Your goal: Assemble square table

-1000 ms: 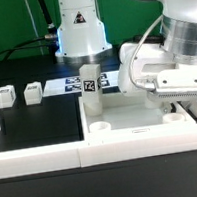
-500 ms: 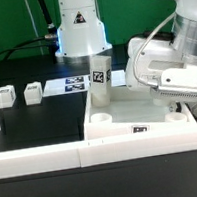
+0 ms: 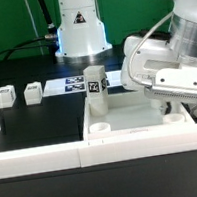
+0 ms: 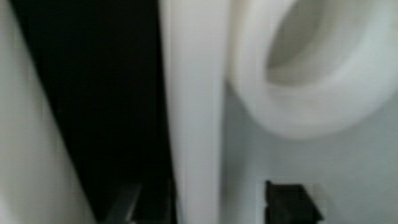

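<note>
The white square panel lies at the exterior view's right, with round sockets at its near corners. One tagged leg peg stands upright at its far left corner. Two more leg pegs lie on the black table at the left. My gripper is low over the panel's right side, its fingers mostly hidden by the hand. In the wrist view the gripper straddles the panel's raised rim, one dark finger on each side, beside a round socket. It is opening to let go of the rim.
The marker board lies flat behind the panel, in front of the arm's white base. Long white bars edge the table's front and left. A green backdrop stands behind.
The panel shifted with my hand and came back: half a second ago the peg leaned and a tag showed on the panel's front edge. Now the peg stands straight again.
</note>
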{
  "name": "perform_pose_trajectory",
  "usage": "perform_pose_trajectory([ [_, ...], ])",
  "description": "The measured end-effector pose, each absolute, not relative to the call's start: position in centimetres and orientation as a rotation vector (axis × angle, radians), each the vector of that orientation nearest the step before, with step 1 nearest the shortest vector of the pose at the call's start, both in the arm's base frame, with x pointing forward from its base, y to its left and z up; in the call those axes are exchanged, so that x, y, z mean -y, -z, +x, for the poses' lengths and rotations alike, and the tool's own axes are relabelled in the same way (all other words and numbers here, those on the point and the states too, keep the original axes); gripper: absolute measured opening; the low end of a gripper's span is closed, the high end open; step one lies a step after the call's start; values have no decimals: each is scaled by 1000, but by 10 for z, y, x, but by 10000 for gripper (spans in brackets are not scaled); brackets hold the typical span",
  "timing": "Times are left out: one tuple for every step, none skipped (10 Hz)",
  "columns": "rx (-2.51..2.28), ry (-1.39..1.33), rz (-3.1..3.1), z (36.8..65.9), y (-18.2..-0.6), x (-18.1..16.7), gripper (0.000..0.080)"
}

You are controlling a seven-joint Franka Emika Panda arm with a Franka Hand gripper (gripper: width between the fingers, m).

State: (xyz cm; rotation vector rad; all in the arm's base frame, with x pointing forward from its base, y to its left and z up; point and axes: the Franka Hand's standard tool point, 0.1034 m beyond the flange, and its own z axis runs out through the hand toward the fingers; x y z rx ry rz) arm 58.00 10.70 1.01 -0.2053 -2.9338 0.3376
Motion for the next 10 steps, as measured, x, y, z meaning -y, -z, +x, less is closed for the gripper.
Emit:
perform_pose_trajectory([
  [2928, -354, -211, 580, -12, -101, 279],
  [2926, -372, -214, 581, -13, -96, 491],
  [2925, -378, -222, 581, -14, -91, 604],
  [2925, -379, -227, 582, -14, -89, 636],
  [2925, -378, -229, 582, -14, -89, 636],
  [2924, -378, -230, 582, -14, -88, 645],
  [2924, -378, -230, 582, -14, -88, 648],
  [2924, -378, -230, 582, -14, -88, 648],
  [2924, -378, -231, 582, -14, -88, 648],
  [2924, -377, -231, 582, -14, -88, 648],
])
